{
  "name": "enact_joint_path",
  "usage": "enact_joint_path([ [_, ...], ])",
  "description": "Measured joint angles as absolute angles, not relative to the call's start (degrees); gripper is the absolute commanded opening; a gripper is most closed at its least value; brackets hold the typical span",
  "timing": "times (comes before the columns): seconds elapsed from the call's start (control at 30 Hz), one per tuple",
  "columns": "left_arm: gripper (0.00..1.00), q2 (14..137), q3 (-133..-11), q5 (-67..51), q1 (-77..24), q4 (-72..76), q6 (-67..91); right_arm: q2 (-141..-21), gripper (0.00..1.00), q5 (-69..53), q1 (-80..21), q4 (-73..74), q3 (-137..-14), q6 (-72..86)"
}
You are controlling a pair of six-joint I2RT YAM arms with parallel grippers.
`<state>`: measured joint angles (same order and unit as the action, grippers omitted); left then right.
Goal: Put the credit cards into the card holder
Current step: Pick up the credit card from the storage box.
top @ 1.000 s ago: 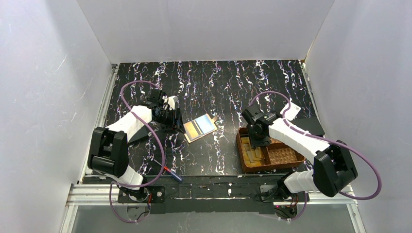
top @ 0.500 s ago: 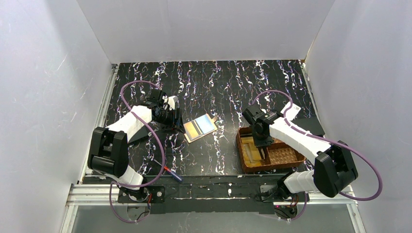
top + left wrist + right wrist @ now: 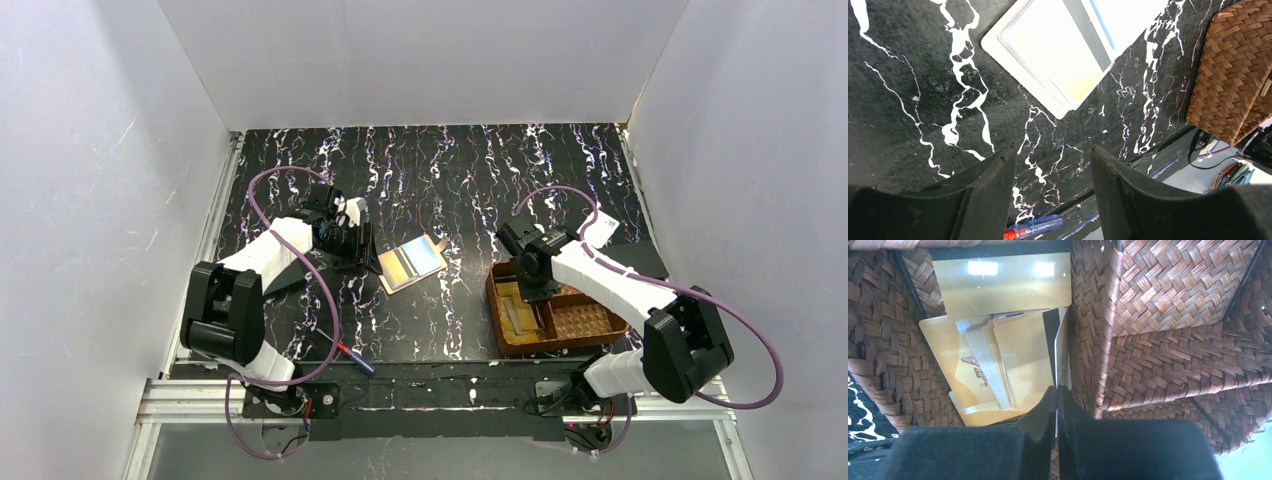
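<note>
Left gripper: fingers released, part open, empty; hovering over bare table.
Card holder: open, gold card on one side and blue on the other, flat on the table at 3 o'clock of the left gripper, just beside it, not touched.
Holder edges: all four free; one corner toward the fingers; marbled surface on every side.
Right gripper: fingers clenched to a hairline seam, tips down inside the basket.
Grasp: thin pale card edge meeting the seam; pinched or not, cannot tell.
Basket cards: gold credit cards, overlapped and fanned, in the 9 o'clock compartment.
Compartment edges: woven walls close on all sides; one gold card flat along the 12 o'clock wall in the wrist view; divider wall just beside the fingers at 3 o'clock.
Basket position: 4 o'clock of the card holder, well apart.
Screwdriver: 6 o'clock of the left gripper, near the table's near edge.
Open room: far half of the table, toward 12 o'clock.
</note>
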<state>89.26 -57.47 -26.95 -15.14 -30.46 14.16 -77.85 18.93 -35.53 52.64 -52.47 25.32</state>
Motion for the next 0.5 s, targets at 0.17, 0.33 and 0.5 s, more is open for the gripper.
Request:
enact_joint_path([
  [0.17,0.65,86.4,-59.1,-28.0,-15.1,-32.3,15.3,-78.1,0.01,18.4,-35.5,54.4,-54.2,25.1],
  [0.33,0.7,82.4,-63.2,-31.1,-15.1,-33.6,17.5,-77.5,0.01,14.5,-35.4,58.4,-65.7,23.5],
  [0.5,0.75,78.4,-65.5,-39.6,-15.1,-29.9,24.9,-75.5,0.01,3.6,-33.1,58.8,-76.8,20.6],
])
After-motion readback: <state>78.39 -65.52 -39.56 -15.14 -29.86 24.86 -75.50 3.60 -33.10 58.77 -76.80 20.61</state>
